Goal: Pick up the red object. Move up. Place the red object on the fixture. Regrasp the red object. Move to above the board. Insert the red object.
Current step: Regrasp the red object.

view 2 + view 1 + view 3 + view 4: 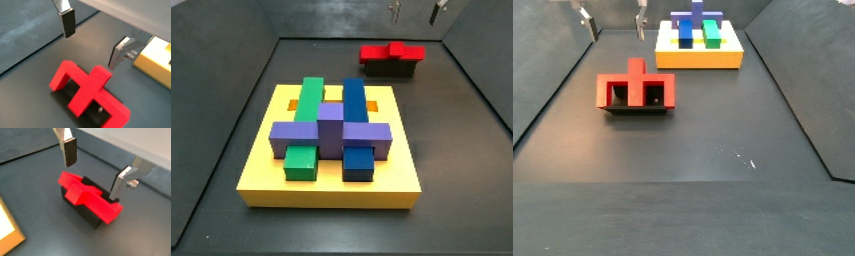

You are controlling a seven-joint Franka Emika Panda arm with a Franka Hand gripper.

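Note:
The red object (393, 51) lies on top of the dark fixture (392, 68), apart from the board (265, 165). It shows in the other side view (637, 88) with its prongs over the fixture (640, 108). My gripper (417, 12) hangs open and empty above it, also seen in a side view (615, 18). In both wrist views the silver fingers stand wide apart over the red object (87, 195) (87, 90), not touching it; the gripper (94, 170) (93, 40) holds nothing.
The yellow board (700, 60) bears a green block (307, 110), a blue block (356, 115) and a purple cross block (331, 132). Its corner shows in a wrist view (157, 62). Grey walls ring the dark floor.

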